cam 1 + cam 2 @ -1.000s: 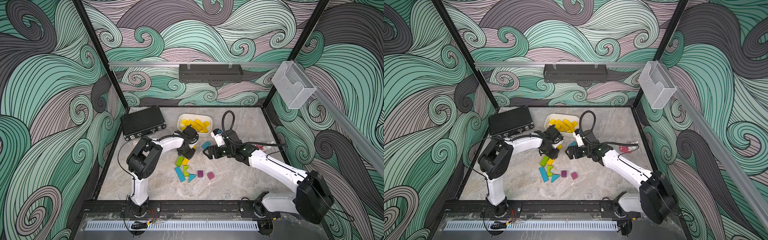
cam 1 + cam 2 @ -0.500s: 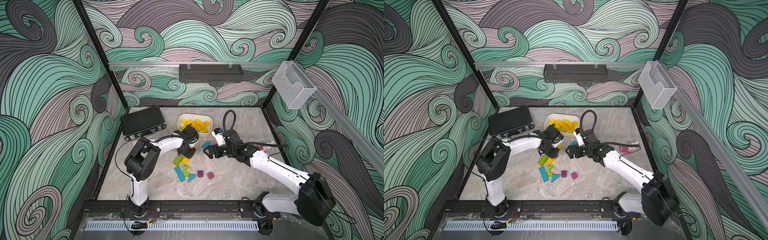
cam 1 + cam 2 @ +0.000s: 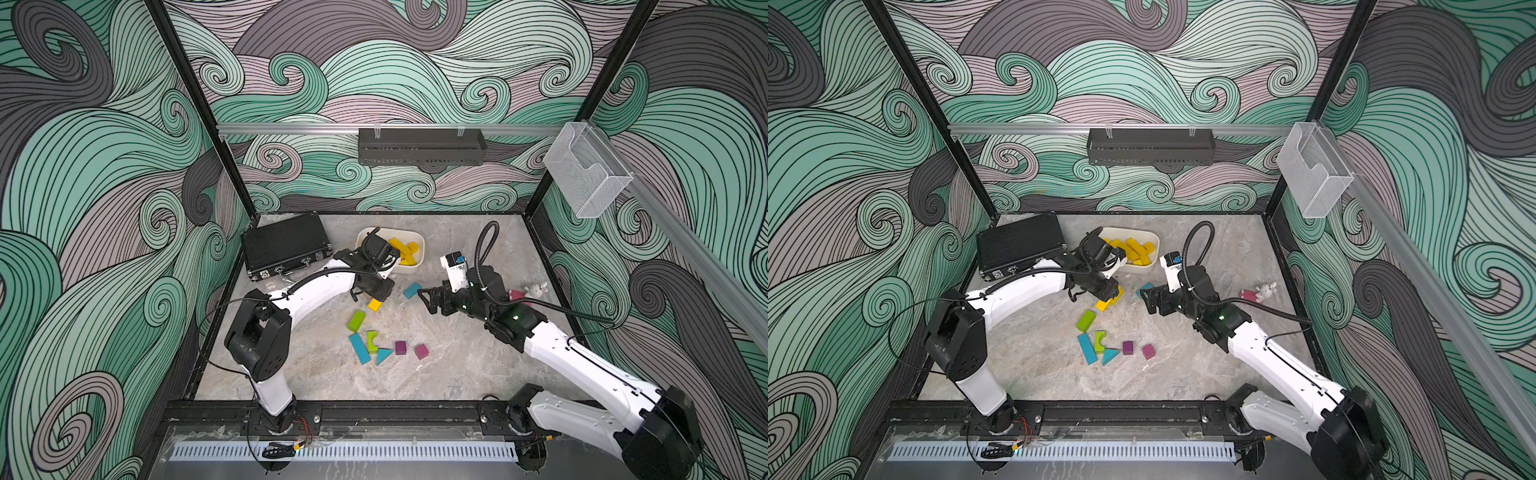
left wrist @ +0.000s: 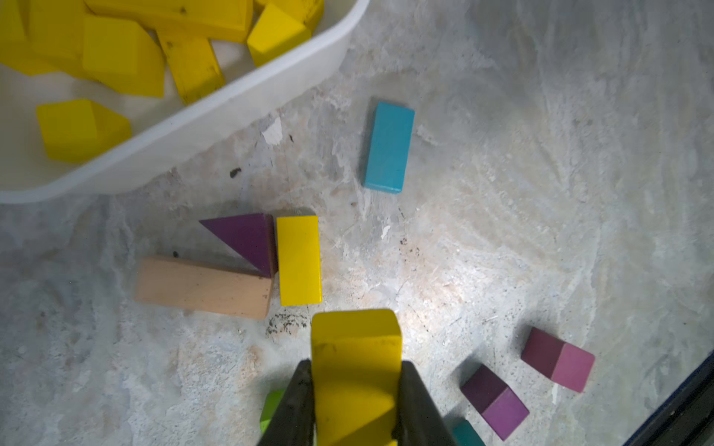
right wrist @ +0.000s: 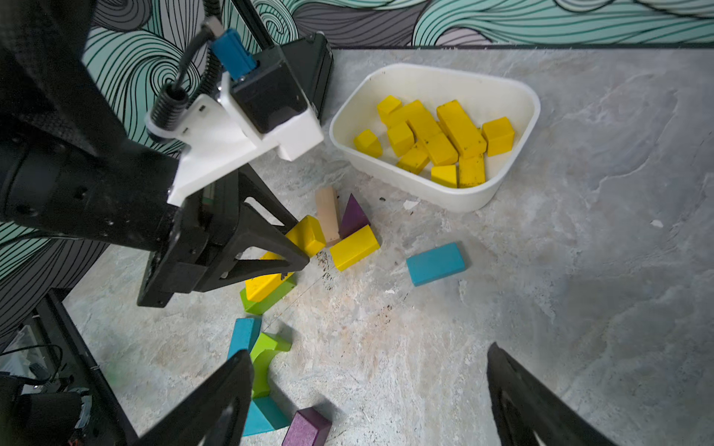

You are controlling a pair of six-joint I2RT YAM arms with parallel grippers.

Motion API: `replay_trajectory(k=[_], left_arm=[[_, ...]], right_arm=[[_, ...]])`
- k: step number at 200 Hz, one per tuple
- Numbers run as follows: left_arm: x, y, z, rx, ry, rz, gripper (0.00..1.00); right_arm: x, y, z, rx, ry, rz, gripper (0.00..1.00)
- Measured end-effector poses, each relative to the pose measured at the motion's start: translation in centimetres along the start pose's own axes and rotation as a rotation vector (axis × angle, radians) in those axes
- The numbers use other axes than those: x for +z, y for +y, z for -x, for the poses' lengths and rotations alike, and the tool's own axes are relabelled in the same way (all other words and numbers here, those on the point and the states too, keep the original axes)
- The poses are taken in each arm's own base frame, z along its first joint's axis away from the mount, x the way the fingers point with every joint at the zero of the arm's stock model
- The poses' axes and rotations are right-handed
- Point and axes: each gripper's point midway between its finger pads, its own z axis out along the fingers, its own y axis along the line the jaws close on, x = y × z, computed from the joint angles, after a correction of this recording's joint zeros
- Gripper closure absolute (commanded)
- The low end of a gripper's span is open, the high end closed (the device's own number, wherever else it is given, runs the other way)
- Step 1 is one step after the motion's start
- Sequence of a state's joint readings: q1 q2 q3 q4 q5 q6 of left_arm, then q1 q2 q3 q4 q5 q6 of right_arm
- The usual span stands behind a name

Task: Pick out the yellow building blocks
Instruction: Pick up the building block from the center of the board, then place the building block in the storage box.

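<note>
A black case point(image 3: 286, 245) and a white tub point(image 5: 425, 189) sit apart, a teal block point(image 5: 436, 263) near the tub.

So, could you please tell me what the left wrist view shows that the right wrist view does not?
Only the left wrist: a pink cube. Only the right wrist: the green arch, the black case and the open right gripper. Both: the left gripper shut on a yellow block, a loose yellow bar beside the purple triangle and tan bar, the blue block, and the white tub holding yellow blocks.
</note>
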State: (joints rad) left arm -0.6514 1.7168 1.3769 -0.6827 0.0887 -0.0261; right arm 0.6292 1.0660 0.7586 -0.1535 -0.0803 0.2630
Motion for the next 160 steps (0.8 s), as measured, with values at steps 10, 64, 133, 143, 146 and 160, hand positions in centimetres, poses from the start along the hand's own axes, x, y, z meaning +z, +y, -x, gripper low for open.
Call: replay_trajectory(k=[10,64,133,143,146,160], left_arm=[[-0.4,0.1,0.8,0.003,-0.019,0.006,0.75],[-0.8,1.2,6.0,0.025,-0.085,0.077,0.74],[5.4,4.8,10.1,0.014,-0.065,0.131,0.74],[6.0,5.3,10.9,0.012,-0.073,0.135,0.74],[6.2,5.4,11.3,0.013,-0.078,0.137,0.74],[6.7,6.1,12.4,0.011,-0.098,0.143,0.74]], right_arm=[[0.1,-0.1,-0.1,-0.010,0.002,-0.003,0.06],[1.5,-0.1,-0.7,-0.014,0.049,-0.003,0.03],[4.2,0.3,2.4,0.058,0.047,0.021,0.01],[4.4,0.2,2.5,0.061,0.044,0.020,0.01],[4.4,0.2,2.5,0.063,0.044,0.019,0.01],[4.6,-0.1,2.4,0.069,0.049,0.012,0.01]])
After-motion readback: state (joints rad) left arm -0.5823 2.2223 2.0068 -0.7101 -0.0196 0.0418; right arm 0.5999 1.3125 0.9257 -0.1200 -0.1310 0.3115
